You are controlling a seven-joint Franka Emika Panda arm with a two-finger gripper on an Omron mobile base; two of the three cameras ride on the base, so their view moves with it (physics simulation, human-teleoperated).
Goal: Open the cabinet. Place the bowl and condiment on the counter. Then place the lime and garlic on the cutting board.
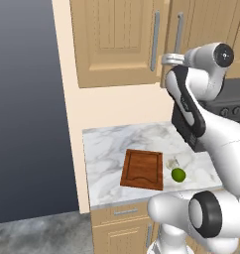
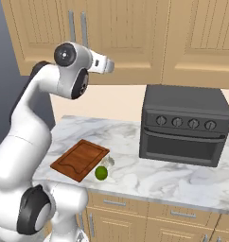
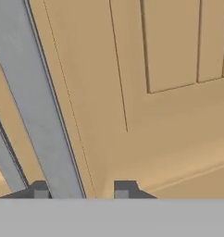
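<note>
Straddling a grey bar handle [image 3: 40,111] of the cabinet [image 3: 169,115], the gripper [image 3: 80,190] is seen at the bottom of the hand view, one dark finger tip on each side of the bar; whether the tips are pressed onto the bar cannot be told. The cabinet doors are seen shut across the top of both base views, the white hand being raised to the handles [image 1: 155,40] at upper right of the left base view. Lower in that view, the cutting board [image 1: 142,168] is laid flat on the counter [image 1: 104,149], with the lime [image 1: 178,174] just beside its right edge and the garlic [image 1: 171,163] close behind the lime. A dark toaster oven [image 2: 185,125] is set at the right of the right base view.
</note>
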